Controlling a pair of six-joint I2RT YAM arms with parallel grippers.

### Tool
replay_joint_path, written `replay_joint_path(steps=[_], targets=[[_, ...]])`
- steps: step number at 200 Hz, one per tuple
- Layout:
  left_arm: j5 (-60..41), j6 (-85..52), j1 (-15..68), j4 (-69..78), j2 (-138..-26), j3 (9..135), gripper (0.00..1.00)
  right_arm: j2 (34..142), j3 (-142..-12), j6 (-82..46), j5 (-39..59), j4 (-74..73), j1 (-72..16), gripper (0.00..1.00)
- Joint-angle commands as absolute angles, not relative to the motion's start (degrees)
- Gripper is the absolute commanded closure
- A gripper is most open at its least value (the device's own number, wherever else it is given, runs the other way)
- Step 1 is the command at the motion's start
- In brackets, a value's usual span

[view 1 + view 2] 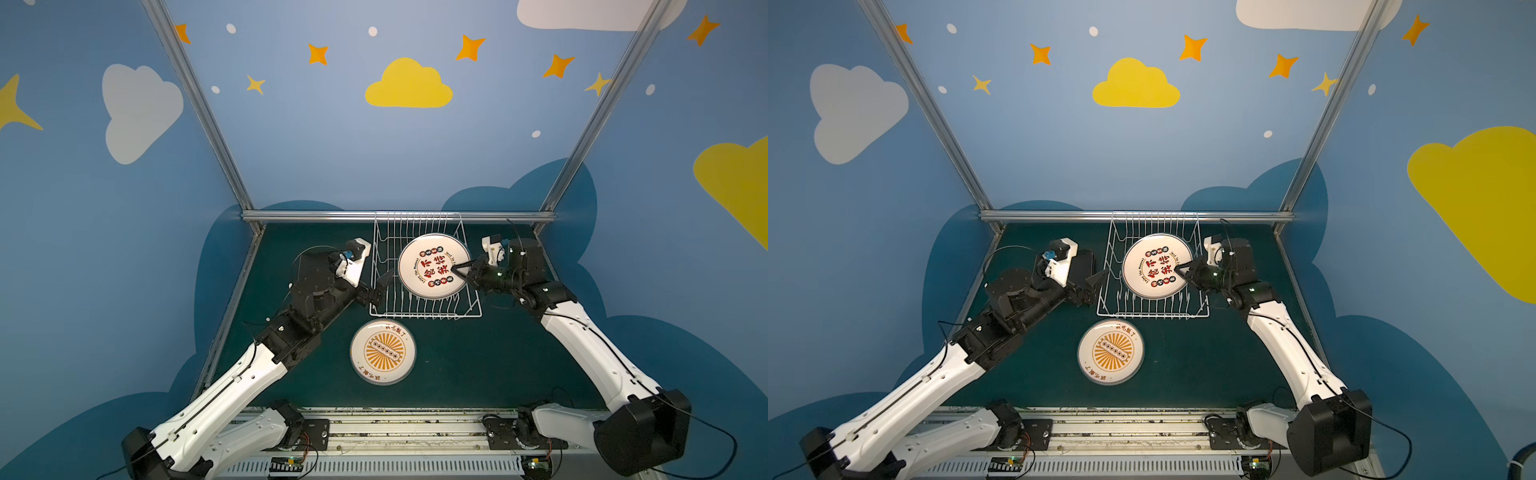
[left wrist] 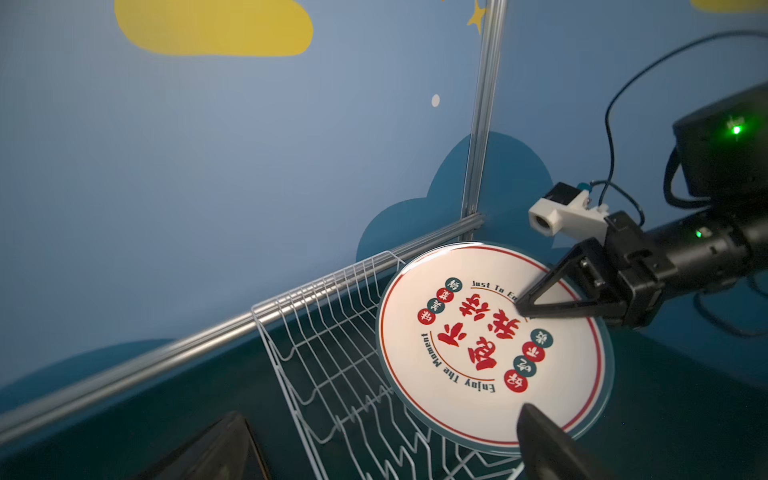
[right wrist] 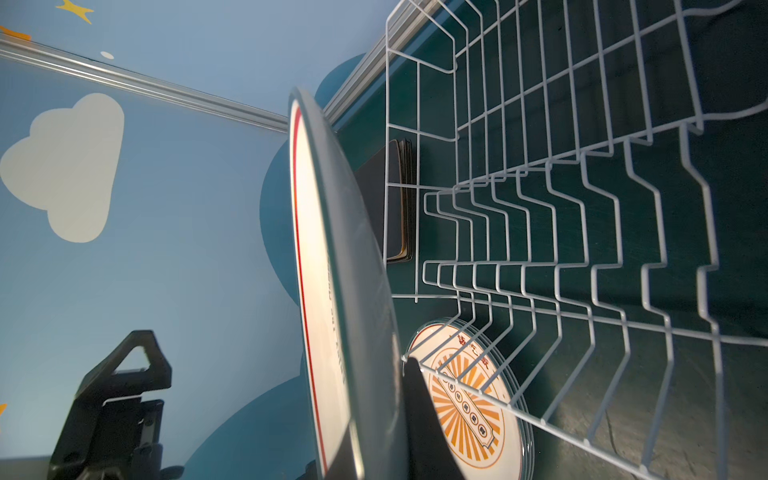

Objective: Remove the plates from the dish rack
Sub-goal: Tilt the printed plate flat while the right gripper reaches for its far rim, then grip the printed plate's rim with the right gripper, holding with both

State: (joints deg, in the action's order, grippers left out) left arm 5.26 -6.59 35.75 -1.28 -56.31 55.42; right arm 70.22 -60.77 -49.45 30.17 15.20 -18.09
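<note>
Left gripper (image 1: 380,286): jaws wide apart, holding nothing, just beside white wire dish rack (image 1: 415,311). Round white plate with orange sunburst print (image 1: 382,351) lies flat on dark green table (image 1: 498,353), near the rack's front. Right gripper (image 1: 456,270): clamped on the rim of round white plate with red-black characters (image 1: 428,266), held above the rack.

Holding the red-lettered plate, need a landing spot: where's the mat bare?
Widest bare mat lies right of the sunburst plate, bordered by the dish rack's front rim and the right arm. A narrower strip lies left of that plate, under the left arm. Crowded: left of the rack, with the left gripper and stacked black plates.
</note>
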Motion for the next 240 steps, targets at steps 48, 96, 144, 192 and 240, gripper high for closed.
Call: replay_joint_path(steps=[48, 96, 144, 192, 240], targets=[[-16.0, -43.3, 32.3, 0.0, -65.7, 56.6, 0.01, 66.5, -58.5, -45.3, 34.7, 5.1, -17.9, 1.0], [-22.2, -50.6, 32.0, 7.3, -72.6, 56.2, 0.04, 67.4, -58.1, -44.9, 37.1, 3.5, -17.9, 1.0], [-30.1, -52.4, 31.9, 9.4, -80.1, 59.8, 0.2, 69.0, -58.6, -44.7, 39.4, 3.1, -17.9, 1.0], [-30.7, -55.7, 31.8, 14.6, -82.3, 59.5, 0.4, 68.7, -58.4, -43.6, 39.6, 4.4, -17.9, 1.0], [-30.5, -57.0, 31.8, 16.4, -82.2, 58.9, 0.64, 69.3, -58.2, -43.7, 40.4, 4.7, -17.9, 1.0]])
